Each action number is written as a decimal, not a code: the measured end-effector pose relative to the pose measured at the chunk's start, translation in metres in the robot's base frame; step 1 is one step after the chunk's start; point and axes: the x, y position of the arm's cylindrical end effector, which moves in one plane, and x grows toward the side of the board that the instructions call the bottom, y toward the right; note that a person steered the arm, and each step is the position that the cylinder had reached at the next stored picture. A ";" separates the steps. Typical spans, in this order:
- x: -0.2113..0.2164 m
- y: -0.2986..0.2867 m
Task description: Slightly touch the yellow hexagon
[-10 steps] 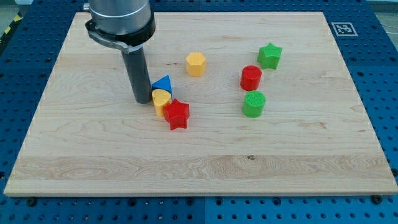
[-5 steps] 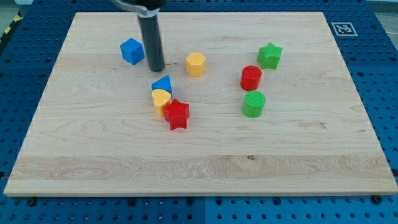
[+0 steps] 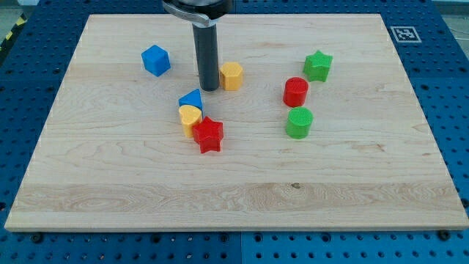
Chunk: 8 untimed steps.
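My tip [image 3: 209, 89] rests on the pale wooden worktop [image 3: 110, 183], just beside the yellow plastic hexagon block [image 3: 231, 75], on the hexagon's left in the view; I cannot tell if they touch. My arm carries no fingers, only the dark rod. A blue triangular block [image 3: 191, 99] sits just below my tip.

Pale wood-grain worktop [image 3: 132, 191] on blue perforated base [image 3: 454, 110]. Black-and-white marker [image 3: 402, 33] at upper right. Dark rod, tip [image 3: 209, 89]. Yellow hexagon [image 3: 231, 75]. Blue cube [image 3: 155, 60] at upper left. Blue triangle [image 3: 192, 98], yellow heart [image 3: 190, 117], red star [image 3: 209, 135] at centre. Green star [image 3: 318, 65], red cylinder [image 3: 295, 92], green cylinder [image 3: 299, 122] at right.
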 end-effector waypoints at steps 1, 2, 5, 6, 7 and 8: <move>0.004 0.021; 0.008 0.034; 0.015 0.062; 0.015 0.067; 0.015 0.074; 0.015 0.079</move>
